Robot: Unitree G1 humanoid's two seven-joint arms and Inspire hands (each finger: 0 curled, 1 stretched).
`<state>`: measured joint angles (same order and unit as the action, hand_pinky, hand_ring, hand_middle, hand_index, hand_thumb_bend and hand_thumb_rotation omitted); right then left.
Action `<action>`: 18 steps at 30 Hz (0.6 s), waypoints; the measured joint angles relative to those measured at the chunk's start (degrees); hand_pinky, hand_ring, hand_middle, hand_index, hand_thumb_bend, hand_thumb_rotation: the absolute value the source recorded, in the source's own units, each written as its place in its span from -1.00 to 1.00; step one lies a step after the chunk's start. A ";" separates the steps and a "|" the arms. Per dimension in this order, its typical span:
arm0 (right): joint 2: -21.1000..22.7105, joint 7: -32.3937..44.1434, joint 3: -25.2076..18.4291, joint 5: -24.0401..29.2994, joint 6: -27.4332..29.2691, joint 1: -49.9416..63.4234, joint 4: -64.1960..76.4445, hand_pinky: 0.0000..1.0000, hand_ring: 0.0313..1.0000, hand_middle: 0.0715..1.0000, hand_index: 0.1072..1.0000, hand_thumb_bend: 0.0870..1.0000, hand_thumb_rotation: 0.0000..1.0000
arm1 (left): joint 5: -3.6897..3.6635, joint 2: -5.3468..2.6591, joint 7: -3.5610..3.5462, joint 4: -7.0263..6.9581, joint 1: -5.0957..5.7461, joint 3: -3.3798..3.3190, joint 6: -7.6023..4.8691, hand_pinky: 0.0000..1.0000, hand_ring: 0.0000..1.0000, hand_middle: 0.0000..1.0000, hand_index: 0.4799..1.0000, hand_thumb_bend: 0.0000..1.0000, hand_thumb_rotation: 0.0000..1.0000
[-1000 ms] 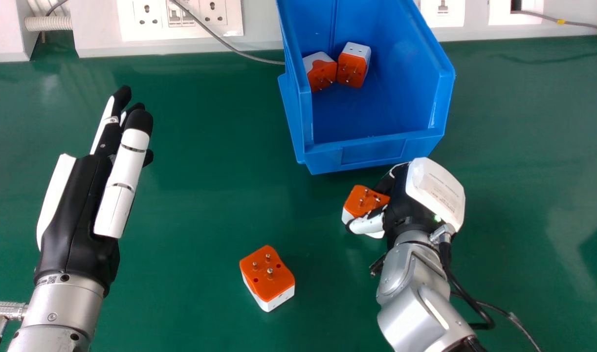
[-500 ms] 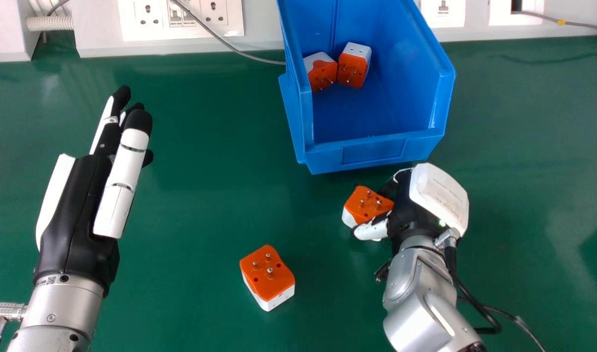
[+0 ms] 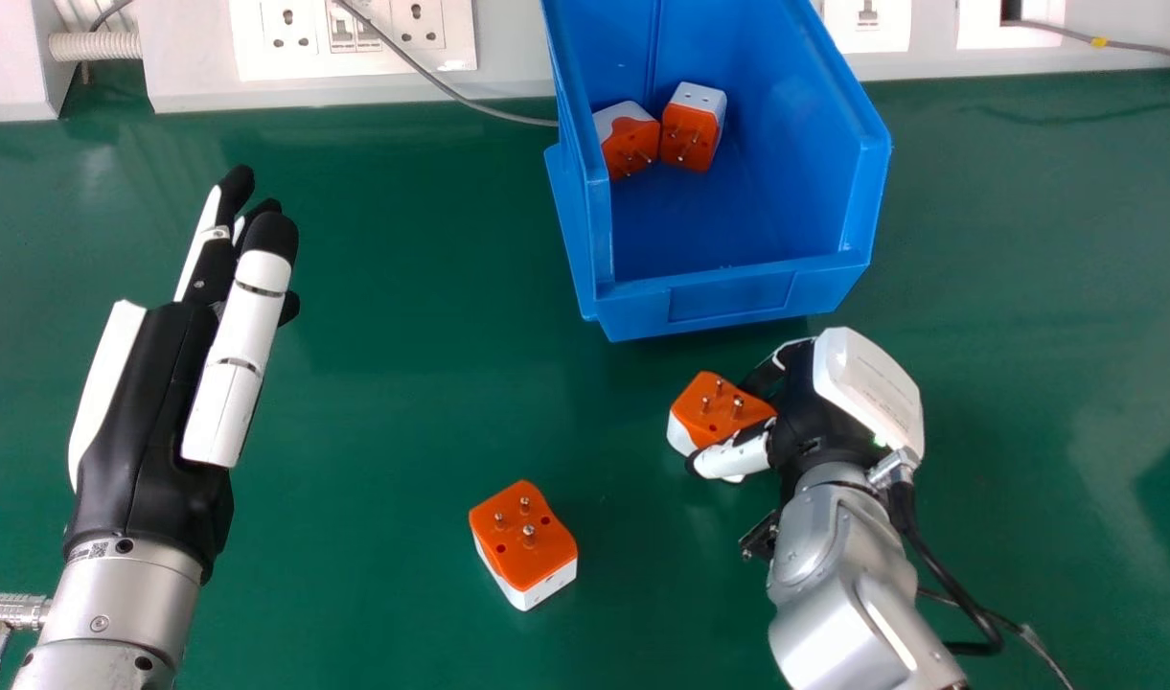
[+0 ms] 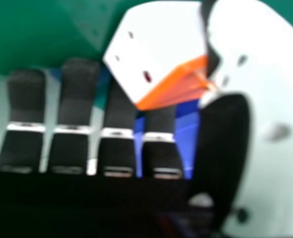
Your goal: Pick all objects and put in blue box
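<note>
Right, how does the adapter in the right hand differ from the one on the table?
The held adapter is pinched in the right hand; the lone adapter rests untouched on the table. The held adapter is partly covered, the lone adapter fully in view. Both are orange and white, pins up.

The left hand [image 3: 153, 412] is built in black, edged by a white panel [image 3: 103, 383]; its fingers [image 3: 230, 398] are cased in white and capped in black. The silver forearm [image 3: 115, 596] is dotted with screws [image 3: 100, 624] and joined by a ribbed metal connector [image 3: 11, 609]. The black right hand [image 3: 800, 417] is topped by a rounded white cover [image 3: 867, 383]; a black cable [image 3: 906, 513] is attached near its silver wrist [image 3: 829, 477].
</note>
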<state>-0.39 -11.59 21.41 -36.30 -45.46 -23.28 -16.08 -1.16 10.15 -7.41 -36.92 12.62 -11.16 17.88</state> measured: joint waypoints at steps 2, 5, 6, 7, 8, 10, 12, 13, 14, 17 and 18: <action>0.15 0.30 -0.29 0.12 0.09 0.60 0.76 -0.32 -0.20 -0.03 0.00 -0.11 -1.00 | 0.01 0.00 0.00 -0.06 0.02 0.00 0.04 0.83 0.95 0.95 0.95 0.07 1.00; 0.54 1.21 -0.48 0.24 0.07 1.11 1.73 -0.31 -0.20 -0.04 -0.02 -0.11 -1.00 | 0.01 0.01 0.00 -0.23 0.06 0.00 0.24 0.83 0.95 0.95 0.95 0.07 1.00; 0.63 1.47 -0.53 0.24 0.00 1.32 2.18 -0.32 -0.19 -0.04 -0.02 -0.11 -1.00 | 0.02 0.01 0.00 -0.27 0.08 0.00 0.27 0.83 0.95 0.95 0.95 0.07 1.00; 0.70 1.90 -0.57 0.27 -0.13 1.53 2.65 -0.32 -0.19 -0.04 -0.02 -0.11 -1.00 | 0.02 0.01 0.00 -0.29 0.08 0.00 0.29 0.83 0.95 0.95 0.95 0.07 1.00; 0.73 2.10 -0.61 0.29 -0.23 1.68 2.94 -0.32 -0.19 -0.04 -0.02 -0.11 -1.00 | 0.02 0.02 0.00 -0.29 0.08 0.00 0.29 0.83 0.95 0.95 0.95 0.07 1.00; 0.82 2.88 -0.90 0.42 -0.46 2.03 3.82 -0.32 -0.19 -0.04 -0.03 -0.11 -1.00 | 0.02 0.02 -0.01 -0.31 0.08 0.00 0.31 0.83 0.95 0.95 0.95 0.07 1.00; 0.95 3.41 -1.11 0.67 -0.49 2.54 4.76 -0.32 -0.19 -0.05 -0.04 -0.11 -1.00 | 0.03 0.02 -0.01 -0.34 0.09 0.01 0.31 0.83 0.95 0.95 0.95 0.07 1.00; 1.01 3.54 -1.15 0.75 -0.43 2.82 5.07 -0.32 -0.19 -0.05 -0.04 -0.11 -1.00 | 0.03 0.02 -0.01 -0.35 0.09 0.01 0.31 0.83 0.95 0.95 0.95 0.07 1.00; 1.05 3.59 -1.19 0.77 -0.38 2.92 5.19 -0.32 -0.19 -0.05 -0.04 -0.11 -1.00 | 0.03 0.02 -0.01 -0.35 0.09 0.01 0.31 0.83 0.95 0.95 0.95 0.07 1.00; 1.19 3.61 -1.32 0.80 -0.09 3.17 5.34 -0.32 -0.19 -0.05 -0.06 -0.11 -1.00 | 0.03 0.02 -0.01 -0.35 0.09 0.01 0.31 0.83 0.94 0.95 0.95 0.07 1.00; 1.22 3.61 -1.33 0.80 -0.03 3.23 5.39 -0.32 -0.19 -0.05 -0.06 -0.11 -1.00 | 0.02 0.02 -0.02 -0.35 0.10 0.01 0.31 0.83 0.94 0.95 0.95 0.07 1.00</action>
<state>0.83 -7.99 20.08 -35.50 -45.49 -20.05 -10.69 -1.14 10.17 -7.43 -37.27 12.72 -11.15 18.18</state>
